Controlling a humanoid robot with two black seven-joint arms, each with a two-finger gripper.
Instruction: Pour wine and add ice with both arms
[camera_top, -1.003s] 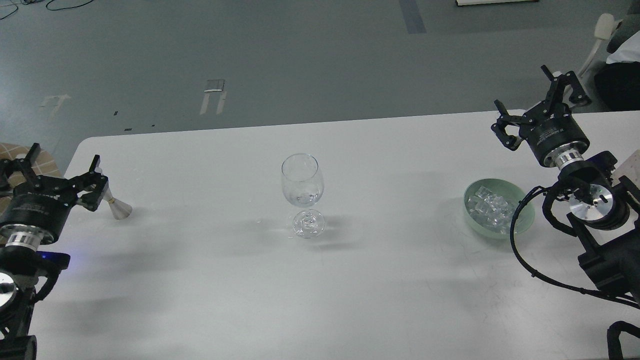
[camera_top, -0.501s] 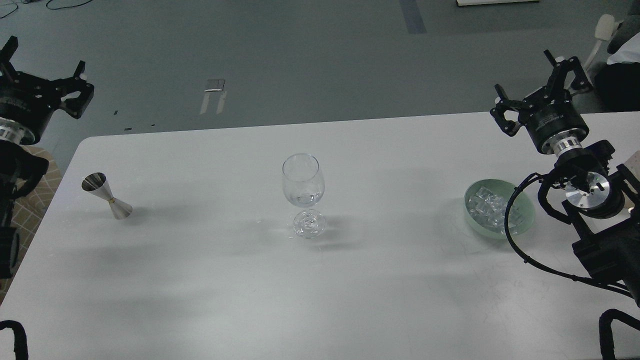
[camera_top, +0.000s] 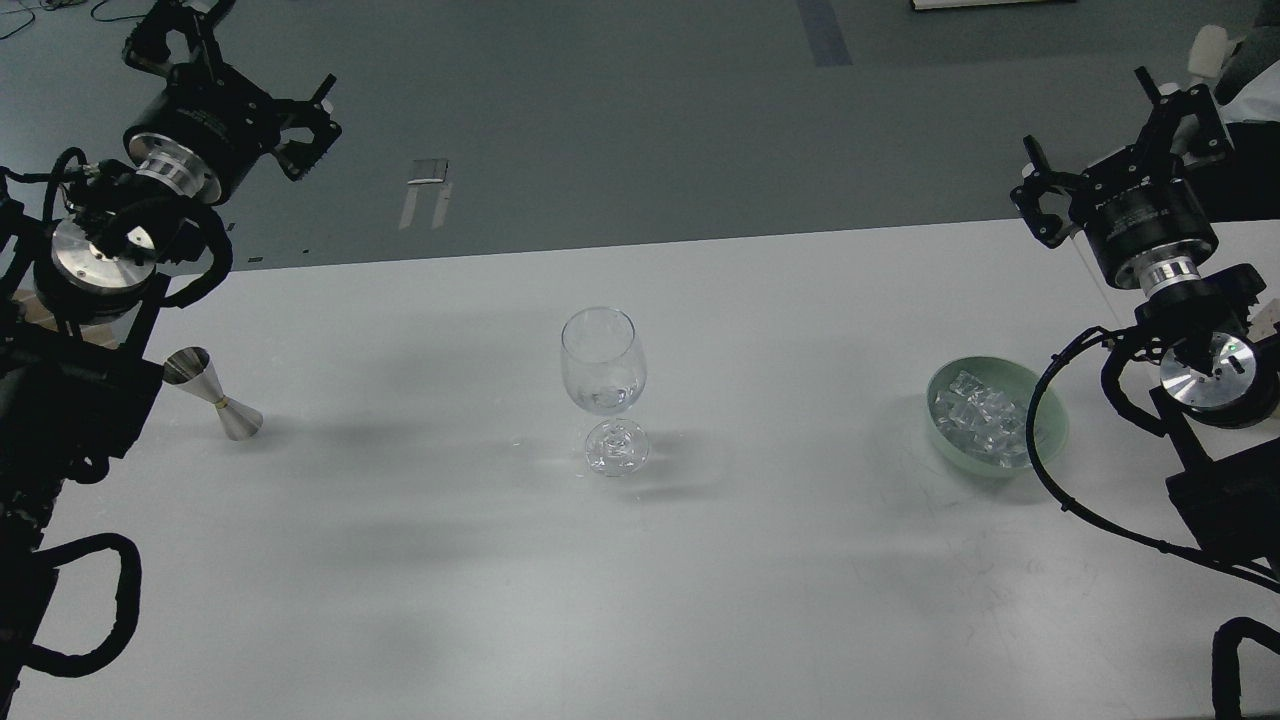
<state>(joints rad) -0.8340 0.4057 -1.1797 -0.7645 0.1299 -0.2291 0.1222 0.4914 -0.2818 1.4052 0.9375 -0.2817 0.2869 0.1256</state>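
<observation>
On the white table (camera_top: 640, 600), both pincers gape empty; wine (camera_top: 606, 399) barely shows in the glass (camera_top: 601, 372).

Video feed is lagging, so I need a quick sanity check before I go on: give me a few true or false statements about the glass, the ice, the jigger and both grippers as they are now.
1. The wine glass stands upright near the middle of the table. True.
2. The ice is piled on the bare table. False: the cubes lie in the green bowl.
3. The left gripper holds the jigger. False: it is open, empty and raised; the jigger stands alone on the table.
4. The right gripper is open and holds nothing. True.
5. The glass is full to the rim. False: at most a little clear liquid shows at the bottom of the bowl.
</observation>
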